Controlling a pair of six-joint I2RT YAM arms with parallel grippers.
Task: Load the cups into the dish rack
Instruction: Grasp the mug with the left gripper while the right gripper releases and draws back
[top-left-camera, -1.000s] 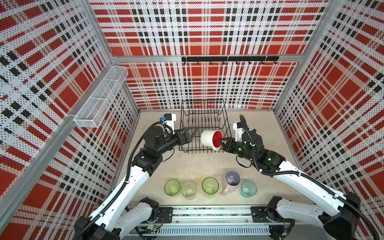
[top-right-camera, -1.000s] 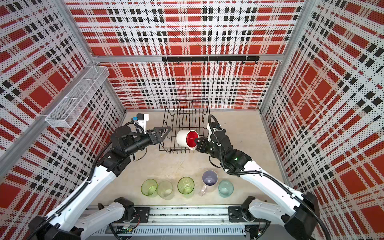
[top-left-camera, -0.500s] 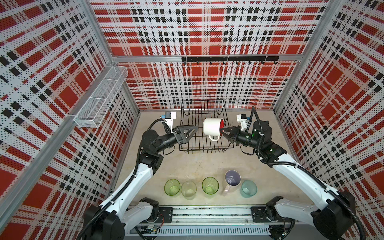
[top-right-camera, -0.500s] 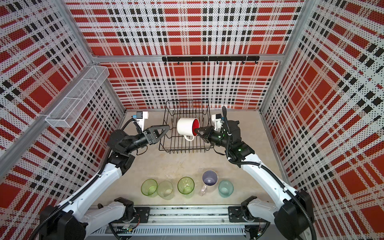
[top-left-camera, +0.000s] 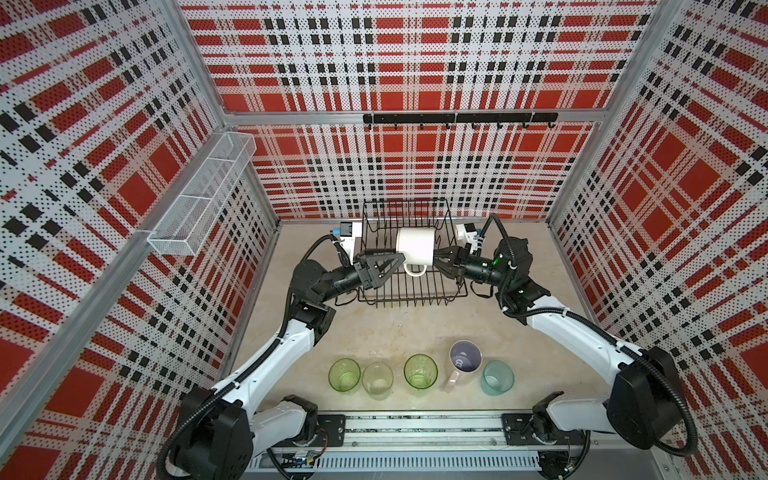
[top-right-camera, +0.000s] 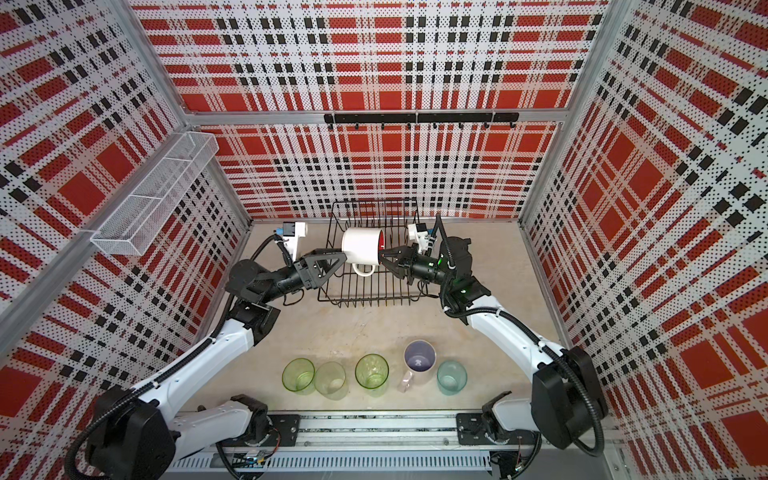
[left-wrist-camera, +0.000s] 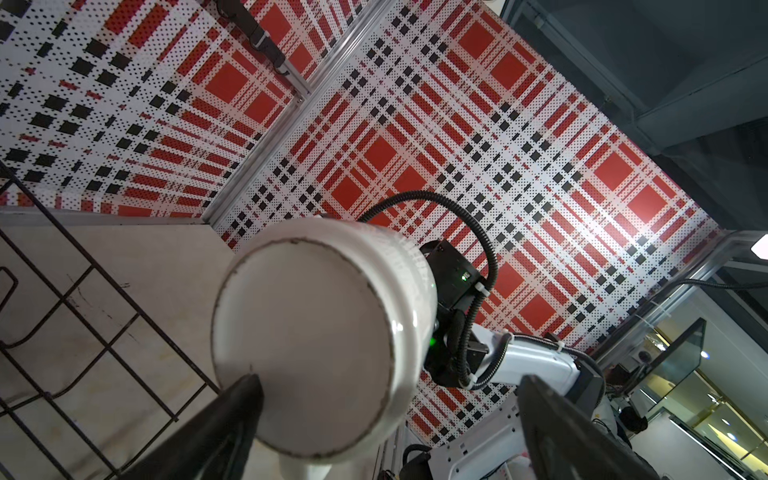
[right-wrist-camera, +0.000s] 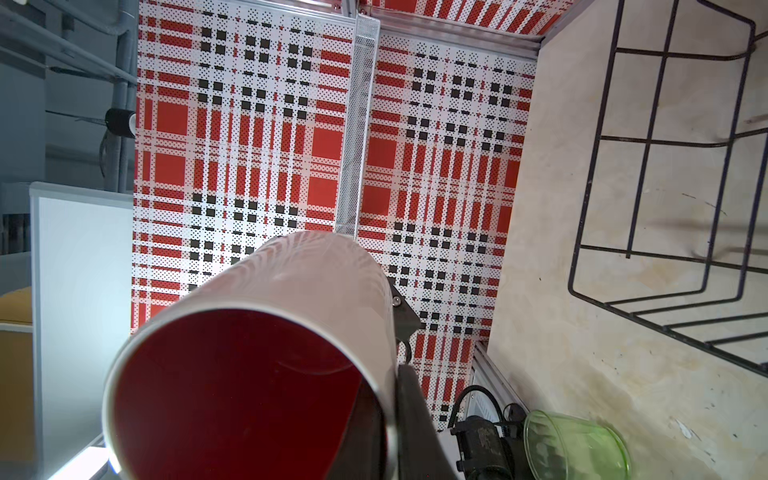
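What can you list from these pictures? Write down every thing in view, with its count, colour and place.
table: one, beige, under everything
dish rack: one, black wire, far end of table
white mug: one, red inside, held sideways over the rack
green tumblers: two, upright, front row
frosted tumbler: one, pale, between the green ones
pink mug: one, lilac inside, front row
teal tumbler: one, beside the pink mug
mesh basket: one, white, side wall
hook rail: one, black, back wall
left gripper: black, open, at the white mug's base
right gripper: black, shut on the white mug's rim
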